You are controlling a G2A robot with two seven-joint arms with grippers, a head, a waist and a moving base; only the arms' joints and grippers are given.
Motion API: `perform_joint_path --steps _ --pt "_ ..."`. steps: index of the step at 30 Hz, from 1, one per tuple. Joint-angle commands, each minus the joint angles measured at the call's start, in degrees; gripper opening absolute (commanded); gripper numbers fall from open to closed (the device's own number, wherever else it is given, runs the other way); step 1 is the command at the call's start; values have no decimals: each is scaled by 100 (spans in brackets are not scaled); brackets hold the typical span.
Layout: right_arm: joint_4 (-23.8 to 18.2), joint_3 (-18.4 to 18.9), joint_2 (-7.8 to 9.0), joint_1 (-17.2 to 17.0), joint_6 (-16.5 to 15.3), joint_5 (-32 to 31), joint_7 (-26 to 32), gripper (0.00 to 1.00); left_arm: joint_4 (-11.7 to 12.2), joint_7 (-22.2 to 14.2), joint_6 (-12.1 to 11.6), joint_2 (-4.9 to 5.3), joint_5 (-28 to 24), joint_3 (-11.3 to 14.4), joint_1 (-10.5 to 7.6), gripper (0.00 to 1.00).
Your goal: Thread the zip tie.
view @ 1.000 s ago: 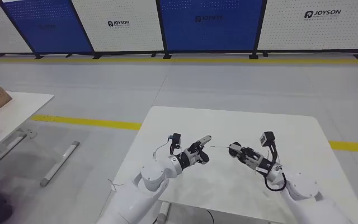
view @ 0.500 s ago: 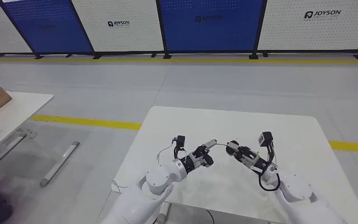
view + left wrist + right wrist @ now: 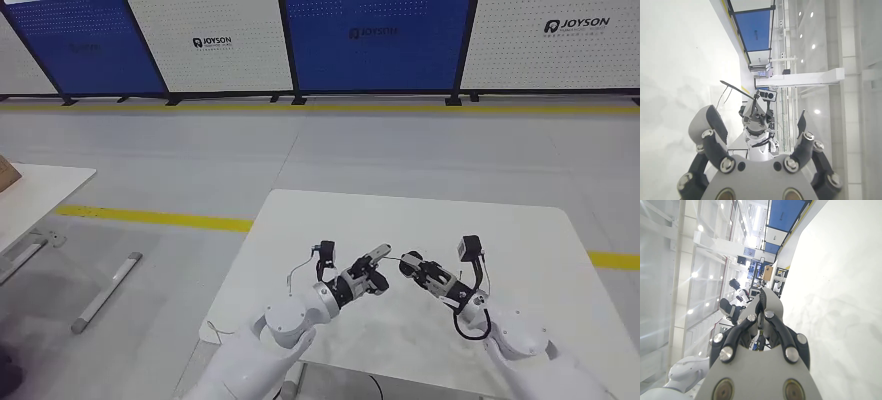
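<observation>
my right fingers (image 3: 772, 303) pinch zip tie (image 3: 736, 90), tail sticking out to aim; left fingers (image 3: 714, 121) wide, facing it, prob ready to catch

Grey floor (image 3: 300, 150), blue-and-white wall panels (image 3: 375, 45).

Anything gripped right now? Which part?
The right gripper is shut on the zip tie, pinching it near one end; the rest of the strap, with its tapered tip, sticks out free. The left gripper is open and holds nothing.

An industrial test hall, shown by blue and white partition panels (image 3: 378, 45), yellow floor line (image 3: 150, 216) and ceiling lights (image 3: 694, 274).
</observation>
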Motion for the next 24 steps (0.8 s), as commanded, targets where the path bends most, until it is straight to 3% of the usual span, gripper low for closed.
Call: perform_joint_path --steps 1,5,16,23,24 --pt "0 0 0 0 0 0 0 0 103 232 -69 -30 -108 -5 -93 100" --pt "0 0 0 0 0 0 0 0 352 780 -5 -114 -292 78 -304 100" --pt "0 0 0 0 0 0 0 0 355 733 4 -115 -292 101 -293 100" --pt "0 0 0 0 0 0 0 0 491 393 -271 -112 -228 106 -287 100" --pt "0 0 0 0 0 0 0 0 490 378 -277 -111 -243 93 -282 85"
